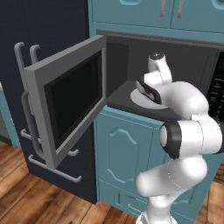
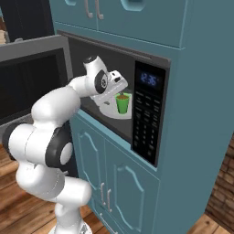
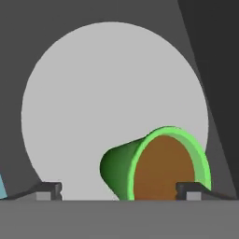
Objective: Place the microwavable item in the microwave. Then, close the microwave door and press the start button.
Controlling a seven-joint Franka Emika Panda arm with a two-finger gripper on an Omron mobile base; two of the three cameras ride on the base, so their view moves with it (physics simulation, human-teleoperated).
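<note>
— Bright green, that little tapered cup [image 2: 122, 103], and it is brimming with brown liquid right up near its rim. Where is it sitting?

— It is standing upright on the white turntable plate [image 2: 109, 111] inside the microwave [image 2: 145, 119], toward the keypad side of the plate. Seen from the hand, the cup [image 3: 156, 164] is lying low on the round plate [image 3: 107, 88], off to one side of its middle.

— Is the arm gripping it?

— No. The gripper [image 3: 119, 190] is standing wide, with one fingertip [image 3: 50, 189] well off the cup and the other [image 3: 190, 190] showing in front of the cup's rim. I cannot tell whether that one is touching it.

— What is crowding the opening?

— The white arm is reaching in through it, so the hand [image 1: 148, 89] is covering part of the plate [image 1: 136, 99]. The microwave door [image 1: 65, 98] is hanging open to the left, its dark glass facing outward, with the black fridge's grey bar handles [image 1: 25, 57] just behind it. The keypad panel [image 2: 147, 121] is showing a blue clock reading, and teal cabinet doors [image 2: 114, 183] are sitting below.
</note>
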